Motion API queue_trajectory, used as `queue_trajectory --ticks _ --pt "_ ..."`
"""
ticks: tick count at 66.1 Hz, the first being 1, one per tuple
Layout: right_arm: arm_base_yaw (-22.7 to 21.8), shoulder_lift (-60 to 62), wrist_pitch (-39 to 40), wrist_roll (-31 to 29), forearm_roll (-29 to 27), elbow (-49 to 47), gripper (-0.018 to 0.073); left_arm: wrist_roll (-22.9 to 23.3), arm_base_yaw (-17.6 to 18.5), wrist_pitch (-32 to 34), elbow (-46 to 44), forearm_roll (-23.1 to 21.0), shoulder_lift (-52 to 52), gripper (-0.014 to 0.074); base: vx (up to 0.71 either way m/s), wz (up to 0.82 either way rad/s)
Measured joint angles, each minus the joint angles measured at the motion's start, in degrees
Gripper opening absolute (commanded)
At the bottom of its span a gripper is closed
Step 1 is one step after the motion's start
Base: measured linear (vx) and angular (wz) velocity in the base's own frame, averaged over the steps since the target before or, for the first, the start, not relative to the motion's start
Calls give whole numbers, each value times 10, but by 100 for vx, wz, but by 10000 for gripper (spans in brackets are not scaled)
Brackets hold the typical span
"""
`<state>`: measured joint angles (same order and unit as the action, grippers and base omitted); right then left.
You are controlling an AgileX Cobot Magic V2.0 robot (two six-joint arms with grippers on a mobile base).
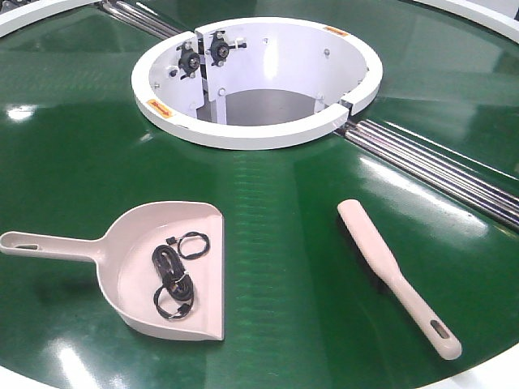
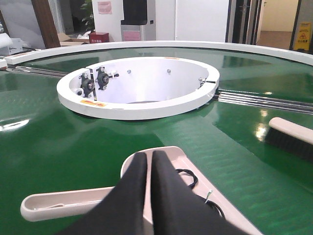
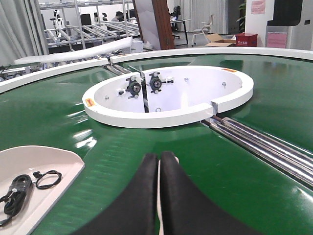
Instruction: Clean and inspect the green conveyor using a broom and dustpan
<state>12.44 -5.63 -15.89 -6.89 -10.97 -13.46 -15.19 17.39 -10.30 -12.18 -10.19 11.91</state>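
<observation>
On the glossy dark green conveyor belt (image 1: 268, 186), the pale pink-beige plastic dustpan (image 1: 134, 275) lay at the near left with a coiled black cable (image 1: 172, 275) in its scoop; the slim pink-beige hand broom (image 1: 393, 275) lay at the near right, well apart from it; the white ring-shaped hub (image 1: 268, 134) sat farther back. My left gripper (image 2: 149, 159) hovered over the dustpan, fingers pressed together on nothing; my right gripper (image 3: 159, 159), fingers likewise together, hung above the belt with the chrome roller rods (image 3: 264, 144) to its right.
</observation>
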Motion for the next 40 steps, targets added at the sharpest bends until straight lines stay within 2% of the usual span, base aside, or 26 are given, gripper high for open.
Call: queue_trajectory --ticks 9,18,29,40 --pt "0 0 0 0 0 0 -9 -1 -4 -7 5 14 -14 -8 0 0" --pt "0 0 0 0 0 0 -9 1 -40 19 59 39 -68 -8 0 0" --pt "0 0 0 1 0 0 -9 38 -91 65 134 46 -123 -8 0 0" --pt "0 0 0 1 0 0 -9 70 -100 68 137 64 -126 -8 0 0"
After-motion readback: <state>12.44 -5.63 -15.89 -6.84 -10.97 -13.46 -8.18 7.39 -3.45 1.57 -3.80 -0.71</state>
